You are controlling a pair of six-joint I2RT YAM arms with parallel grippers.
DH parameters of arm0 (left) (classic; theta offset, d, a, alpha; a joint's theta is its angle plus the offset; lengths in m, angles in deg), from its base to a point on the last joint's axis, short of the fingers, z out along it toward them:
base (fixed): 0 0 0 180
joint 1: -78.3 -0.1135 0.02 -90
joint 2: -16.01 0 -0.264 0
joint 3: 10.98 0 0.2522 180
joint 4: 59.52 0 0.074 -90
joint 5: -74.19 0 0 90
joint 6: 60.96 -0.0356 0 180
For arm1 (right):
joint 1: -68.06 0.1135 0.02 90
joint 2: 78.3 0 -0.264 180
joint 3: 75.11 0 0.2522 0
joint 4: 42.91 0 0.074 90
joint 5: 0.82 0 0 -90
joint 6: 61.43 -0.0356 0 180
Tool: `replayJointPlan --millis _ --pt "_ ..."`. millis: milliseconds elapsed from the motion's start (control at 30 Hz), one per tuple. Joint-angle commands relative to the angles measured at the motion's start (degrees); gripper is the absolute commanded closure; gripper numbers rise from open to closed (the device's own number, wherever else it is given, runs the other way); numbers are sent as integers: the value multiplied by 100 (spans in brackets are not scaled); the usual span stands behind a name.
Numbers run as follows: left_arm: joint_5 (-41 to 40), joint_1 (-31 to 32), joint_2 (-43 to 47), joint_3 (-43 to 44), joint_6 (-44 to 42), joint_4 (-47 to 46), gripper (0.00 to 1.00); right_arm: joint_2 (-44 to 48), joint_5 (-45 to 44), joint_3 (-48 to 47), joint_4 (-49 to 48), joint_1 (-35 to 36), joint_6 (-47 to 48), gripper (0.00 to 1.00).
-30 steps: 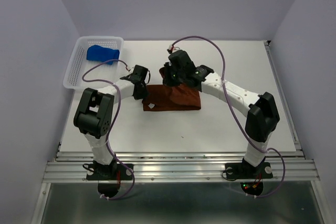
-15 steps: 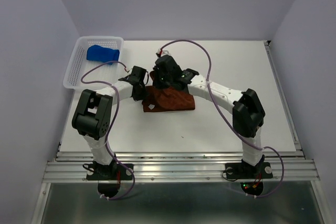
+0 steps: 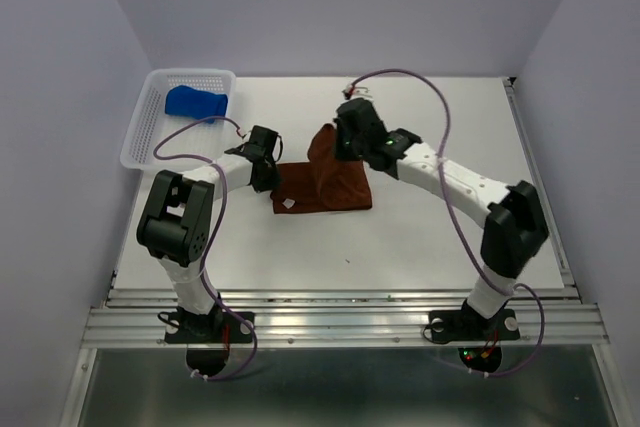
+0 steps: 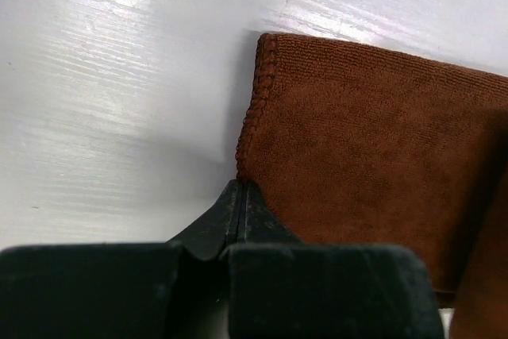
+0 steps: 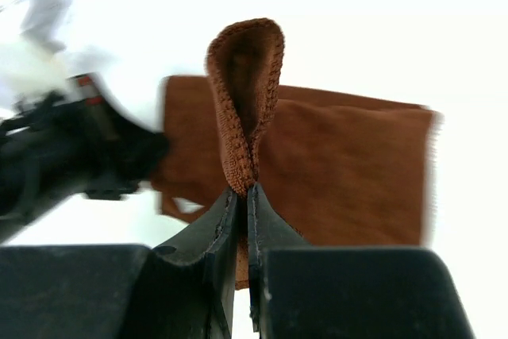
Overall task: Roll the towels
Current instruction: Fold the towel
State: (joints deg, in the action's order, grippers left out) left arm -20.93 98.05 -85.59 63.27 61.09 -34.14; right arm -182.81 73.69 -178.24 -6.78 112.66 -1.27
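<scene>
Status: right gripper (image 5: 244, 190) pinches a raised fold of the brown towel (image 3: 330, 192) on the table (image 3: 450, 237). The left gripper (image 4: 240, 190) is closed at its left edge, possibly nipping the hem. The blue towel (image 3: 197, 102) sits in the basket (image 3: 135, 142). Risk: thin pinch slips, fold flops open.

We see the rust-brown towel (image 3: 330, 192) lying near the middle of the desk (image 3: 430, 237); the right jaws pinch a fold of it, raised above its far edge; the left jaws sit at its left edge; the blue towel (image 3: 196, 102) lies in the white basket (image 3: 140, 142) at the far left corner.
</scene>
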Motion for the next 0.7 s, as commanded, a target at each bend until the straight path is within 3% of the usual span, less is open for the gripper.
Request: replayJointPlan --millis 0,167,300,467,600,667 --pt "-208 -59 123 -143 -59 227 100 1335 -306 690 13 -1057 356 91" --pt "-269 -59 62 -46 -199 183 100 2390 -288 1770 162 -1971 998 91" --pt "-305 -59 -17 68 -278 183 100 2830 -52 2185 189 -3182 1646 89" --pt "-314 -50 -70 156 -296 192 100 2664 19 2204 206 -3852 2158 89" --pt "-287 -50 -105 200 -287 209 100 2462 1 2011 267 -3985 2352 88" --pt "-252 -59 -97 191 -270 209 100 2426 570 1861 443 -3985 2282 88"
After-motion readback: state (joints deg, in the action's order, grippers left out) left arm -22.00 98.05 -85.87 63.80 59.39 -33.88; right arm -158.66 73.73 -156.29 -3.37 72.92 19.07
